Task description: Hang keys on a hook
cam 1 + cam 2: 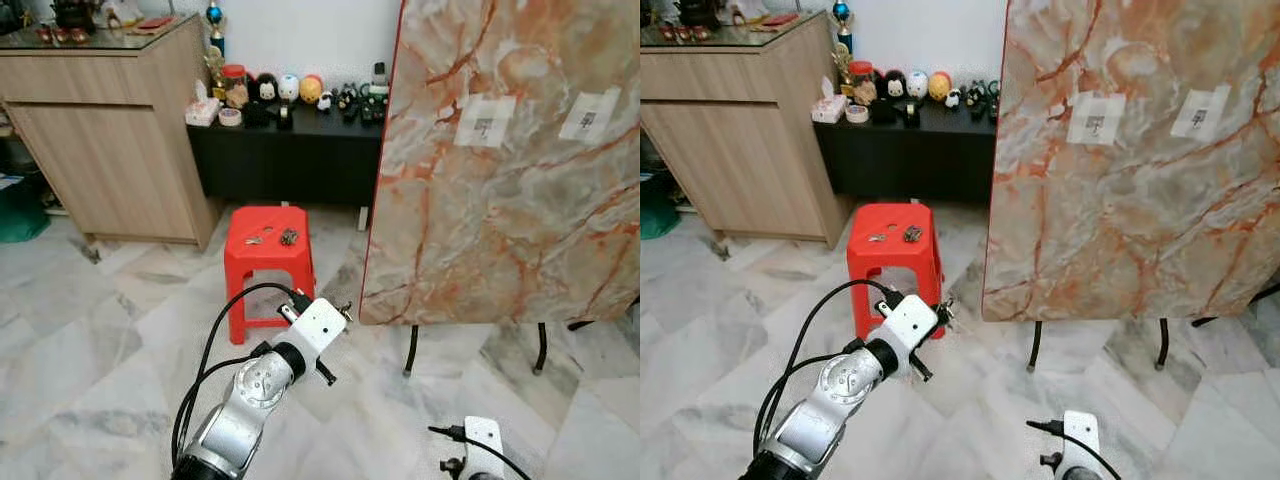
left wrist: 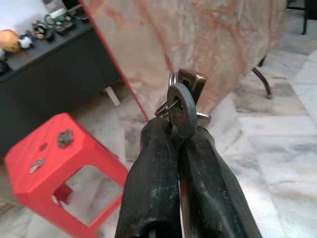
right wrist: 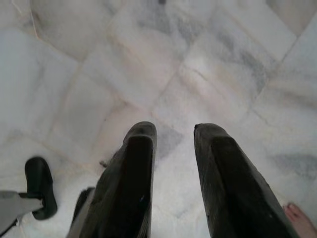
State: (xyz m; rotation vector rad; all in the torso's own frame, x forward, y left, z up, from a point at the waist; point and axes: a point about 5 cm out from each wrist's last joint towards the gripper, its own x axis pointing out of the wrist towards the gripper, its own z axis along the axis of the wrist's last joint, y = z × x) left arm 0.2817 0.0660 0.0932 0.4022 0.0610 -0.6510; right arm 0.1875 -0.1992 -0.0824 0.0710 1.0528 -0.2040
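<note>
My left gripper [image 2: 177, 133] is shut on a bunch of keys [image 2: 184, 101]; a grey ring and a brown fob stick out past the fingertips. In the left eye view this gripper [image 1: 343, 311] is held low in front of me, between the red stool [image 1: 268, 262] and the lower left corner of the marble board [image 1: 500, 200]. Two white hook pads [image 1: 485, 120] [image 1: 590, 114] sit high on the board. My right gripper [image 3: 174, 130] hangs open over the floor with nothing in it.
On the stool lie two more small key bunches [image 1: 290, 237] [image 1: 253, 240]. The board rests on black legs [image 1: 411, 350]. Behind are a wooden cabinet [image 1: 110, 140] and a black shelf [image 1: 290, 150] with figurines. A person's toe [image 3: 299, 218] is near my right gripper.
</note>
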